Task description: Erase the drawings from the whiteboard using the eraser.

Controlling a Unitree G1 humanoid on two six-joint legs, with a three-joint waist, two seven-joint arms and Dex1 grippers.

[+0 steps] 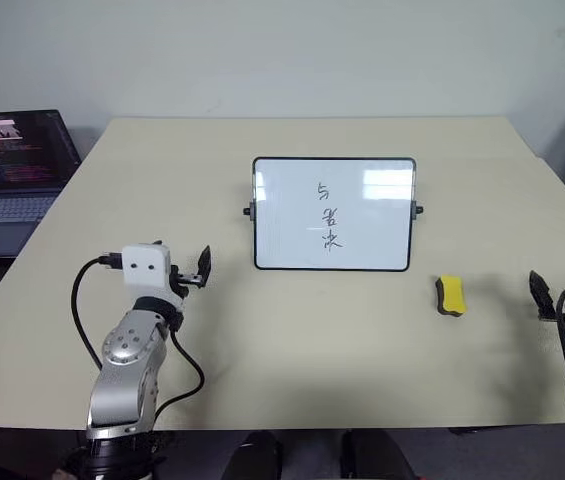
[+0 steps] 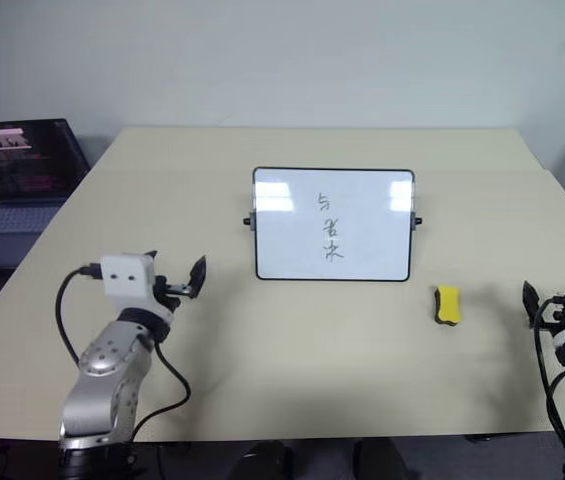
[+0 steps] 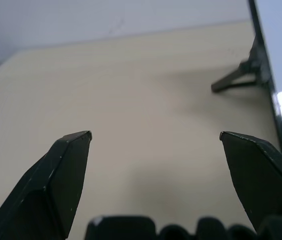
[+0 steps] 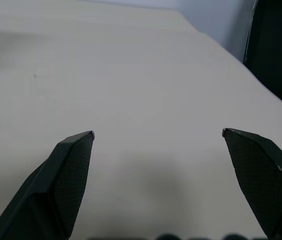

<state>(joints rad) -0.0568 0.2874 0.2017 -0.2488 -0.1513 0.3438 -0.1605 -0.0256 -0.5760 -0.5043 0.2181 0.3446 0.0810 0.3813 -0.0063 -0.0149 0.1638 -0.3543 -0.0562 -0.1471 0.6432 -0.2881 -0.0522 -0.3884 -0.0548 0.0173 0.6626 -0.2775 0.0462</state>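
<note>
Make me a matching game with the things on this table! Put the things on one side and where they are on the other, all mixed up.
Things:
1. eraser
2. whiteboard
3. laptop
4. drawings

Places:
A. off the table's left edge
B. written on the whiteboard
C. standing in the table's middle
D. on the table, right of the board

Pairs: 1-D, 2-C, 3-A, 4-B

Office or lab: plain beige table [image 1: 262, 340], laptop [image 1: 12, 175], bare wall [image 1: 282, 50].
</note>
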